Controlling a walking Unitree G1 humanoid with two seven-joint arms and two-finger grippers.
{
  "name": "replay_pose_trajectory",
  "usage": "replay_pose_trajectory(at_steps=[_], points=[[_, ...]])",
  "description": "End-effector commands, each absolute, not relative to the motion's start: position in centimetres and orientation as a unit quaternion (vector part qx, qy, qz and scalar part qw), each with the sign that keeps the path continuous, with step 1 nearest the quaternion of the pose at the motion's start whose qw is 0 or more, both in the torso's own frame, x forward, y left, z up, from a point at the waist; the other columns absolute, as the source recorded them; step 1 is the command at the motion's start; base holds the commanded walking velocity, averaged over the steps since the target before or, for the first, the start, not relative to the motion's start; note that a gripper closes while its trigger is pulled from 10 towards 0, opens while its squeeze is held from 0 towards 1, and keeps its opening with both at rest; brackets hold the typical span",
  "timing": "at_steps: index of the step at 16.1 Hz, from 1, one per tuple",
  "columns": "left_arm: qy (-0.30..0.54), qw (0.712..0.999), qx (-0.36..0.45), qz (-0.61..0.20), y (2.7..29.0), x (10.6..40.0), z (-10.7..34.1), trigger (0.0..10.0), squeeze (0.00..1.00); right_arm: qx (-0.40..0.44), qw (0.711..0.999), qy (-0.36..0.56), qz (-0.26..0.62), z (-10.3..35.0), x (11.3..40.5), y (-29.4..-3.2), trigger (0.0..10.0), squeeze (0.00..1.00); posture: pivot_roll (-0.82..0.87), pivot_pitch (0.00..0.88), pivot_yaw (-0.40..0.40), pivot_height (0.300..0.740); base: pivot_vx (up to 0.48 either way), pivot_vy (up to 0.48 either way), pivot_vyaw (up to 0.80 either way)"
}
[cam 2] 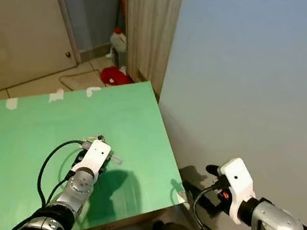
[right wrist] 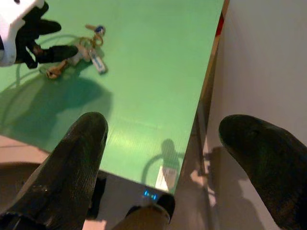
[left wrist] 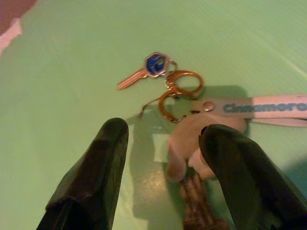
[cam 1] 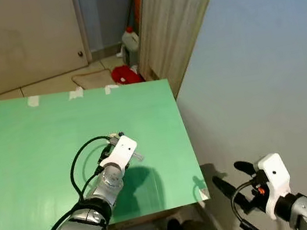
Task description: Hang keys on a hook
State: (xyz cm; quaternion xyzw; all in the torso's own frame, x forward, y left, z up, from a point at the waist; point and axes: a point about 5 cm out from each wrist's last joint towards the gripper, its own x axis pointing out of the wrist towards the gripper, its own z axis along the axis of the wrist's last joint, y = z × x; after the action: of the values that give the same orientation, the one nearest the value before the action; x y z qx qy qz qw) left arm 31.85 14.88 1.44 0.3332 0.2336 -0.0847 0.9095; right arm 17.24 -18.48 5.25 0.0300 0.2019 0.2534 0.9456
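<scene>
— Our right hand: where is it?
— Off the green tabletop's near right corner, fingers apart.
— And the keys?
— A little right of the table's middle, flat, below and ahead of our left hand's spread fingers.

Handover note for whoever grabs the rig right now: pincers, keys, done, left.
Left pincer: open, low over the green table, fingers above and just short of the key bunch, nothing gripped.
Right pincer: open, holding nothing, beside the table's near right corner, close to the wall.
Keys: flat on the table. A blue-headed key, gold rings, a pale strap with lettering and a pale fob sit just ahead of the left fingertips.
Done: left arm is lined up on the bunch.
Left: shut on the keys, lift, carry to a hook and hang them. I can't make out a hook from here, so find it first.
</scene>
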Motion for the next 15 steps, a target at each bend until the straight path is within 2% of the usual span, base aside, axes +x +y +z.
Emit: replay_pose_trajectory(at_steps=[1,4,5,8,12,13,15], points=[[0.238,0.914,0.313,-0.097,14.4,31.7,1.3,10.0,1.0,0.032,0.942,0.213,0.257,5.3,16.7,-18.7,10.0,0.0,-0.34,0.245,-0.179,0.74,0.0,0.0,0.0],[0.249,0.925,0.271,-0.096,14.7,31.9,1.4,10.0,1.0,0.034,0.938,0.222,0.263,5.4,16.1,-18.5,10.0,0.0,-0.35,0.257,-0.187,0.74,0.0,0.0,0.0],[0.258,0.933,0.238,-0.082,14.9,31.9,1.4,10.0,0.0,0.033,0.938,0.224,0.264,5.4,15.9,-18.6,10.0,0.0,-0.36,0.256,-0.188,0.74,0.0,0.0,0.0],[0.286,0.947,0.147,-0.023,15.9,31.7,1.1,10.0,0.0,0.032,0.938,0.228,0.26,5.4,15.7,-18.7,10.0,0.0,-0.36,0.254,-0.184,0.74,0.0,0.0,0.0],[0.304,0.953,-0.011,0.016,15.5,31.3,0.7,10.0,0.0,0.03,0.938,0.23,0.258,5.5,15.6,-18.7,10.0,0.0,-0.37,0.254,-0.19,0.74,0.0,0.0,0.0],[0.303,0.953,-0.028,0.016,15.3,31.4,0.7,10.0,0.0,0.03,0.938,0.23,0.259,5.6,15.6,-18.7,10.0,0.0,-0.37,0.254,-0.192,0.74,0.0,0.0,0.0],[0.304,0.953,-0.006,-0.009,14.6,31.4,0.7,10.0,0.0,0.029,0.937,0.233,0.258,5.6,15.4,-18.7,10.0,0.0,-0.38,0.254,-0.192,0.74,0.0,0.0,0.0]])
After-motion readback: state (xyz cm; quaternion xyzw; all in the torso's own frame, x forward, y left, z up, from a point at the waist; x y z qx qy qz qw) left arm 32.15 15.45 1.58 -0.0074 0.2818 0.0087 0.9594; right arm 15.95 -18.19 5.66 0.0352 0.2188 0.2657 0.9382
